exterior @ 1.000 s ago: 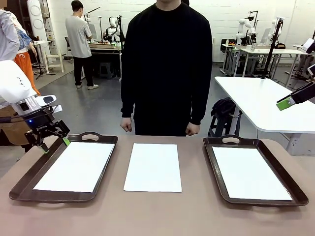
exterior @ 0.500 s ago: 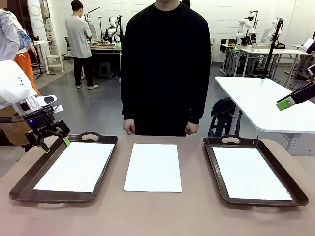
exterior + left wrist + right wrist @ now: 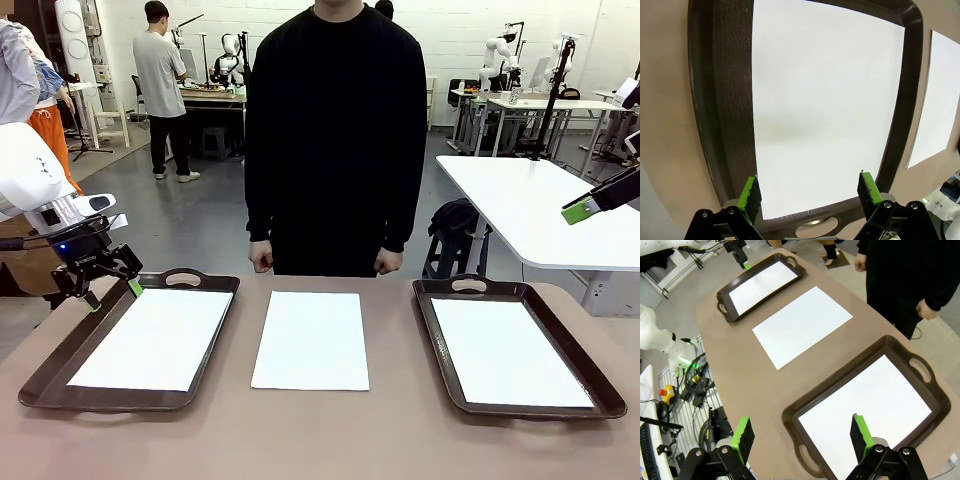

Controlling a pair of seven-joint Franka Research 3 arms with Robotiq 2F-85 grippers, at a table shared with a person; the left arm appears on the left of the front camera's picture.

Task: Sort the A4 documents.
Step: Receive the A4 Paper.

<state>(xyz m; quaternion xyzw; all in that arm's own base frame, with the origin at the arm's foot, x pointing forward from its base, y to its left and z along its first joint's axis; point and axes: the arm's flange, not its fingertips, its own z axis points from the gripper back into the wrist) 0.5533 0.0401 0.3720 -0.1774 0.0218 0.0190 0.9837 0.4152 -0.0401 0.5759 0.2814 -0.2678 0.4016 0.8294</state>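
Brown table [image 3: 320, 440], busy lab behind. A4 documents: one sheet [image 3: 311, 340] lies bare at frame centre, one in the left tray [image 3: 50, 365], one in the right tray [image 3: 540, 411]. My left gripper [image 3: 809, 192] hangs spread and empty over its tray's handle end; my right gripper [image 3: 800, 432] is spread, empty, high. Risk, I judge: flat paper offers no edge, so jaws may skid or crease it.

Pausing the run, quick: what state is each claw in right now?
Left claw: open, holding nothing.
Right claw: open, holding nothing.
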